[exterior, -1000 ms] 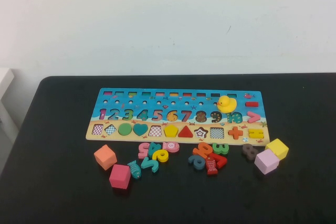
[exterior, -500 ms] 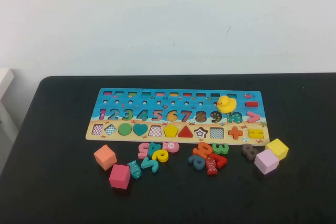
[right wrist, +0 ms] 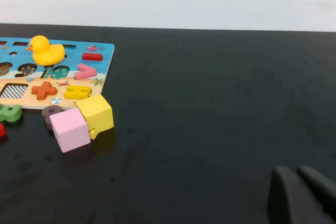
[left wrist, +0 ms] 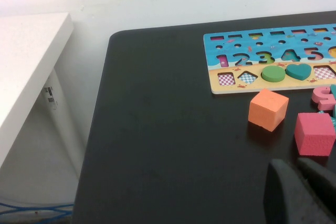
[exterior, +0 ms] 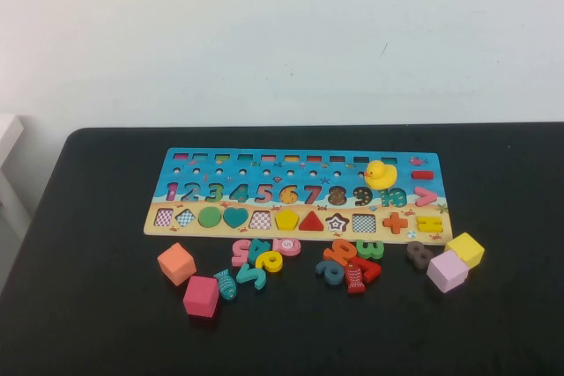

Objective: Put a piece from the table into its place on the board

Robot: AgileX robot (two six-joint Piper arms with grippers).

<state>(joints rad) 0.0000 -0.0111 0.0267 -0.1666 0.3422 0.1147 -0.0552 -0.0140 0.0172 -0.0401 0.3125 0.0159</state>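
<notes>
on the board (exterior: 300, 193) the yellow piece (exterior: 286, 218) sits in its slot, duck (exterior: 380, 173) at 2 o'clock; left gripper (left wrist: 299, 169) and right gripper (right wrist: 300, 176) off the desk (exterior: 106, 323) things, jaws pressed together.

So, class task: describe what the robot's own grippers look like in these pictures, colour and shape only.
Only fingertips show. The left gripper appears in the left wrist view as two dark grey, matte, rounded fingers, pressed together. The right gripper looks the same in the right wrist view: two dark, blunt fingers side by side. No cables or markings are visible on the fingers, and neither arm shows in the high view.
</notes>
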